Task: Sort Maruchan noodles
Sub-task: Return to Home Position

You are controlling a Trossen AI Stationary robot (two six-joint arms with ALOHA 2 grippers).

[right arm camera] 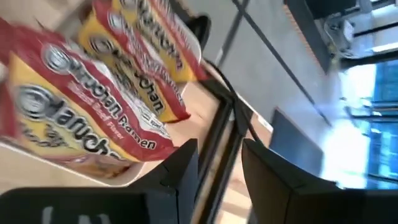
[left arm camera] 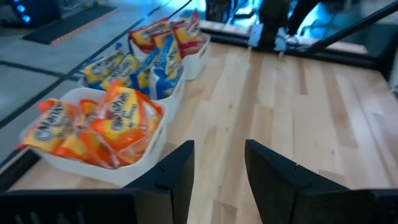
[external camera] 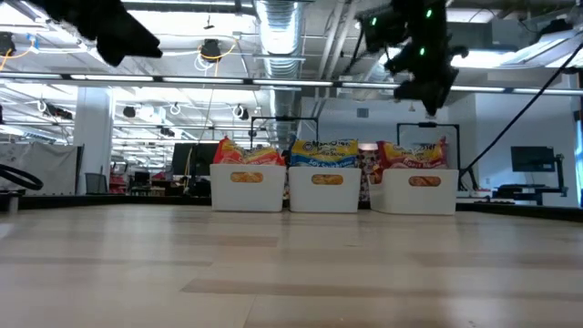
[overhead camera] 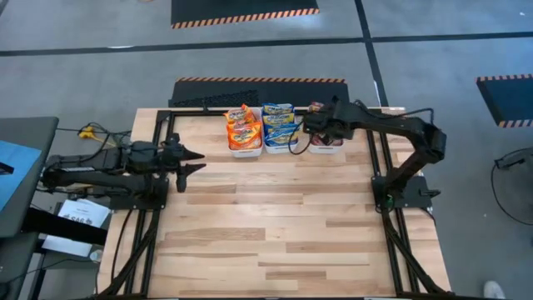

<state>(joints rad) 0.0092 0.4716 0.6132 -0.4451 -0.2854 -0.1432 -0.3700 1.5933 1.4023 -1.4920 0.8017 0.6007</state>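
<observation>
Pale wooden plank table point(external camera: 273, 273) | orange, blue, red Maruchan noodle packets point(external camera: 323, 150) sorted in white rectangular plastic tubs point(external camera: 248, 196) | right gripper point(overhead camera: 310, 125) above the red-packet tub, jaws parted, empty (rise before retracting) | left gripper point(overhead camera: 193, 162) parked, parted.

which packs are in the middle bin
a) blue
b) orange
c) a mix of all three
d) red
a: the middle bin holds only blue packs, while the orange packs and the red packs fill the bins on either side of it.
</observation>
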